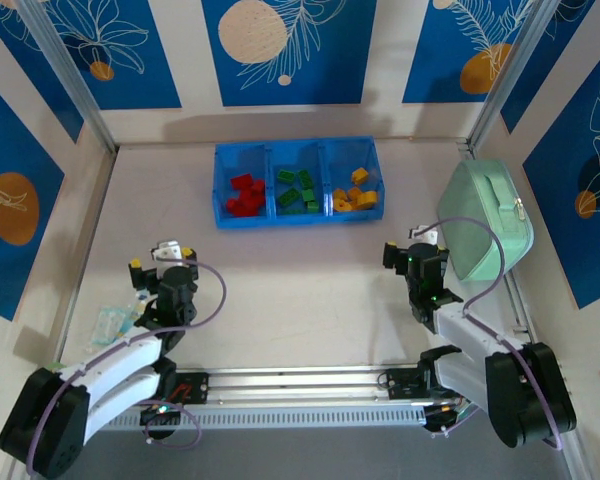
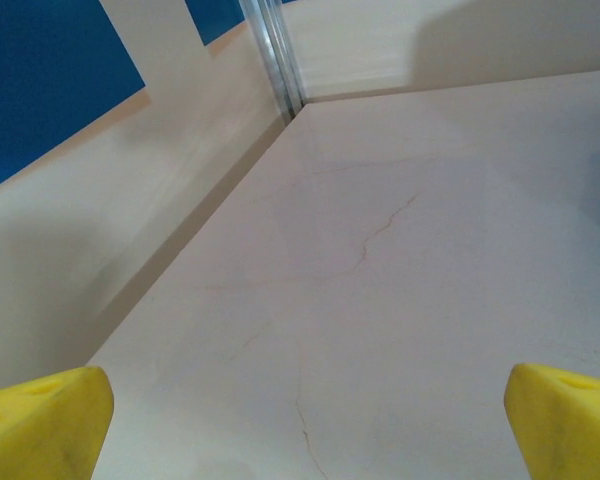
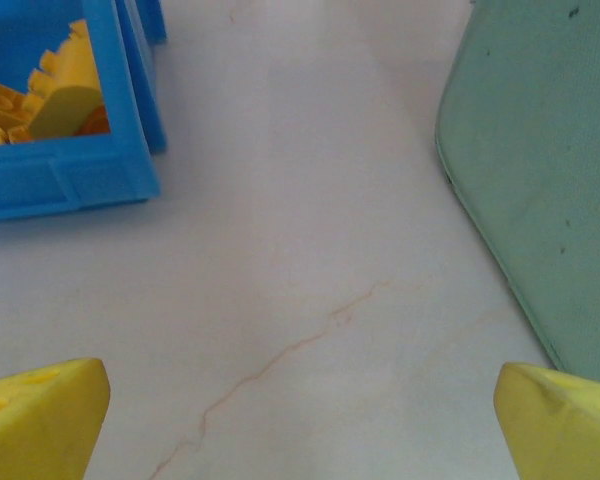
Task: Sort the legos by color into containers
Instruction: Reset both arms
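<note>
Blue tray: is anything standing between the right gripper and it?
Nothing visible. Bare table lies between the open right gripper and the blue tray. The mint-green case sits off to the gripper's right, beside that path, not across it.

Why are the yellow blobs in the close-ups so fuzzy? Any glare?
Top view: soft, even light, no glare; the legos in the tray read clearly. Left wrist view: the left hand's fingertips sit close to the lens and blur, while the table's hairline cracks are sharp. Right wrist view: the right hand's fingertips blur likewise; the tray corner looks crisper.
</note>
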